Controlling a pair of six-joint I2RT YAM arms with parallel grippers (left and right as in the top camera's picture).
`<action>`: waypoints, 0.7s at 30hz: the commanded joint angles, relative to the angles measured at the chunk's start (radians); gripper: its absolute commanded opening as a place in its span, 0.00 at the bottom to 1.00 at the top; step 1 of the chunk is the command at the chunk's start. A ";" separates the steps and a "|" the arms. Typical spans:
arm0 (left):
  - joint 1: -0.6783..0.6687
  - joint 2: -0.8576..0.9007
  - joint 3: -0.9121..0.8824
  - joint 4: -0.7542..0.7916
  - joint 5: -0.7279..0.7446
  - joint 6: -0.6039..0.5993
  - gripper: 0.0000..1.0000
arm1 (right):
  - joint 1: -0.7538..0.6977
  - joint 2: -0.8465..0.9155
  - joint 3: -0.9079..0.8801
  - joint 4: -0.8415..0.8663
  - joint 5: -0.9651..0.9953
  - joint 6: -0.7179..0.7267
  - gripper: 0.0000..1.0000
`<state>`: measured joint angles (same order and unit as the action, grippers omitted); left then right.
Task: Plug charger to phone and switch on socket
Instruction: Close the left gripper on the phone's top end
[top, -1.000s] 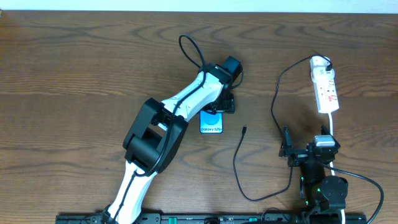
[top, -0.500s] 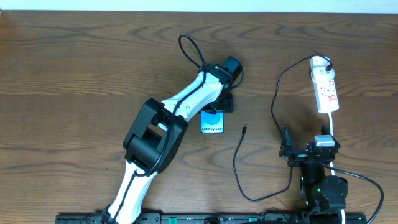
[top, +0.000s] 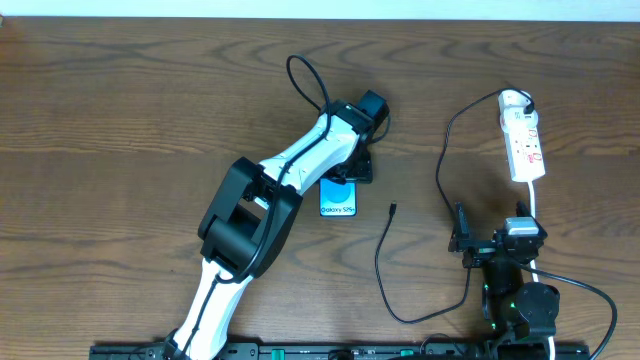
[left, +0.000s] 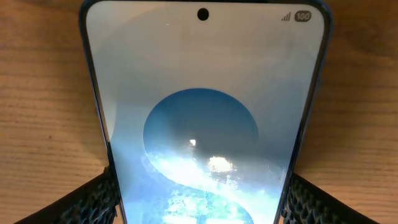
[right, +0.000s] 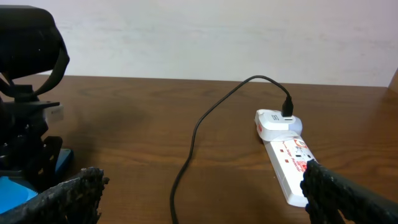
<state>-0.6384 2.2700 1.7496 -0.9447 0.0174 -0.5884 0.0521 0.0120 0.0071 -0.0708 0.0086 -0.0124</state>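
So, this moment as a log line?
left gripper: shut on phone | right gripper: open | charger: loose beside phone | socket: untouched

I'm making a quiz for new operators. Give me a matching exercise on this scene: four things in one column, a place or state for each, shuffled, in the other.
1 phone
2 charger plug
3 socket
4 right gripper

A open, empty
B held by the left gripper
C lying loose on the table
D white, black plug in one end

Pairs: 1-B, 2-C, 3-D, 4-A
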 joint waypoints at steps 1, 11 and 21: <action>0.007 0.012 -0.004 -0.024 -0.055 -0.008 0.80 | 0.007 -0.005 -0.002 -0.004 0.008 -0.011 0.99; 0.007 -0.053 -0.004 -0.043 0.013 -0.008 0.80 | 0.007 -0.005 -0.002 -0.004 0.008 -0.011 0.99; 0.007 -0.056 -0.004 -0.047 0.024 -0.008 0.80 | 0.007 -0.005 -0.002 -0.004 0.008 -0.011 0.99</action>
<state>-0.6369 2.2608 1.7489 -0.9848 0.0395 -0.5880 0.0521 0.0120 0.0071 -0.0708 0.0090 -0.0124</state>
